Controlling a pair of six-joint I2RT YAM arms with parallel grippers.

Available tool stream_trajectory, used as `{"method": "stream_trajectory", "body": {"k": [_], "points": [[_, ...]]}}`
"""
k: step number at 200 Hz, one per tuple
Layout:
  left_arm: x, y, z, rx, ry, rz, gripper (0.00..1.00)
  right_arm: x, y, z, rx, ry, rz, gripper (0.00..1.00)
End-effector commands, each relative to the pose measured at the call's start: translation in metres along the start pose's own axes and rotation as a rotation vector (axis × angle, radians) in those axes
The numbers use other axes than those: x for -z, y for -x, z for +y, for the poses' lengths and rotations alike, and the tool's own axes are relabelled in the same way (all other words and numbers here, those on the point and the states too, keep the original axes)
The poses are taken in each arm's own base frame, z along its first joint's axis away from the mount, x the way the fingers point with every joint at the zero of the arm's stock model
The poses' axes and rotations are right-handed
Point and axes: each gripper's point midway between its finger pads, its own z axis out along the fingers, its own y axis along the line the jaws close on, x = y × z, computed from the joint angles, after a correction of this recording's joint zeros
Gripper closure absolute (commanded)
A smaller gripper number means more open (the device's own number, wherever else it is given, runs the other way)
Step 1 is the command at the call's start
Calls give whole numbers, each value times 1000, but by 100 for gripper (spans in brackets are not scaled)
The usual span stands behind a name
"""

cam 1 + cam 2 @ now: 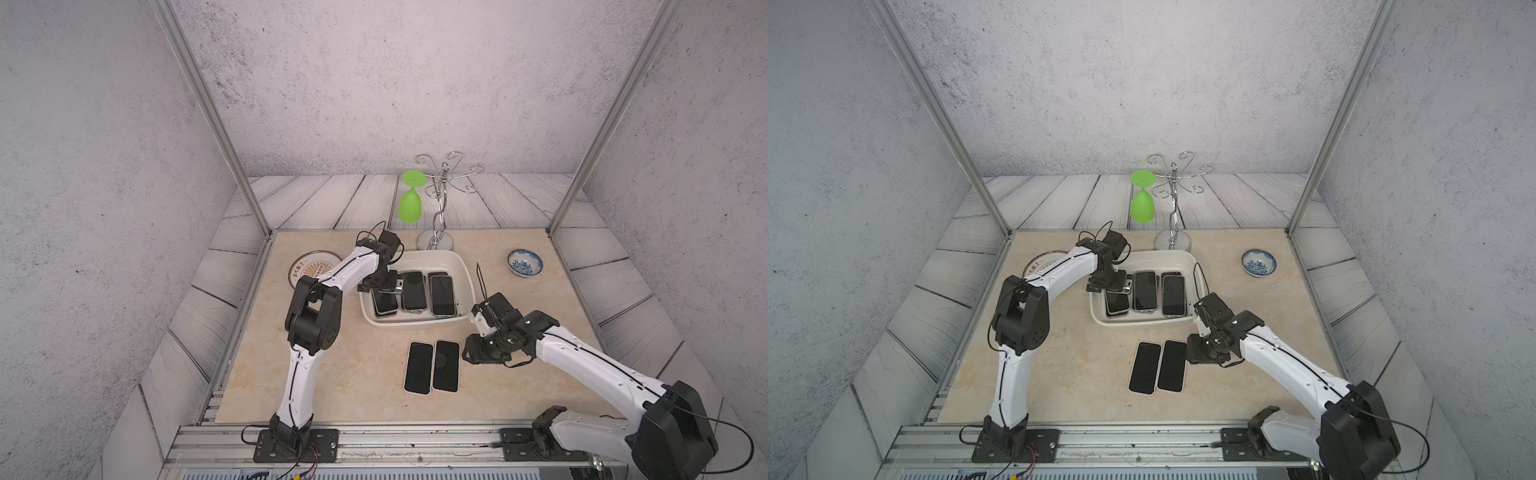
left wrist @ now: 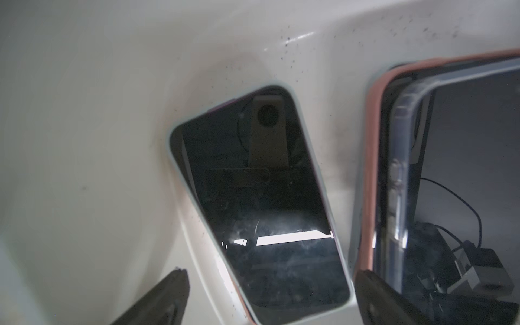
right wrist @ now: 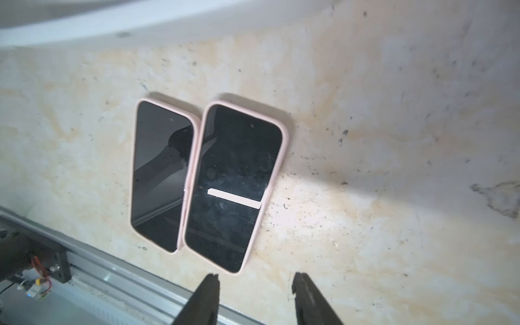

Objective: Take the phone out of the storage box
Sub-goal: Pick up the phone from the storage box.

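I'm hovering my splayed left gripper [image 2: 270, 281] over the phone [image 2: 253, 197] at nine o'clock in the storage box [image 2: 84, 140]. Likely stiff and slick, so I'm choosing its long edges. My right gripper [image 3: 254, 278] is gaping empty

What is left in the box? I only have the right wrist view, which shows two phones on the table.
Observer: Phones lie screen up in three spots side by side in the box.
Operator: Where is the left hand?
Observer: The left hand is hovering over the box, and the left-end phone lies below its open jaws.
Operator: Is anything stacked?
Observer: Yes. Next to that one, a clear-cased phone lies on top of a pink-cased phone.
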Motion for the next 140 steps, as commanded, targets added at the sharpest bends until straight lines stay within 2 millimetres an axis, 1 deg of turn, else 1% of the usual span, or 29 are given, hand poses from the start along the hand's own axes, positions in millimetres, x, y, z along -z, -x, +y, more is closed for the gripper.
{"method": "stream_trajectory", "body": {"k": [1, 26, 47, 76, 111, 140], "points": [[-13, -9, 7, -8, 52, 64, 2, 16, 10, 12, 67, 28, -13, 49], [-26, -8, 7, 6, 66, 83, 1, 20, 24, 26, 104, 62, -11, 49], [-33, -11, 8, 12, 74, 97, 2, 22, 32, 33, 125, 81, -22, 49], [-38, -19, 12, 18, 89, 117, 2, 15, 34, 34, 146, 86, -5, 49], [-31, -29, 17, 55, 99, 118, 2, 5, 32, 33, 154, 91, 21, 48], [-36, -39, 16, 100, 81, 141, 2, 3, 34, 35, 163, 95, 26, 48]]}}
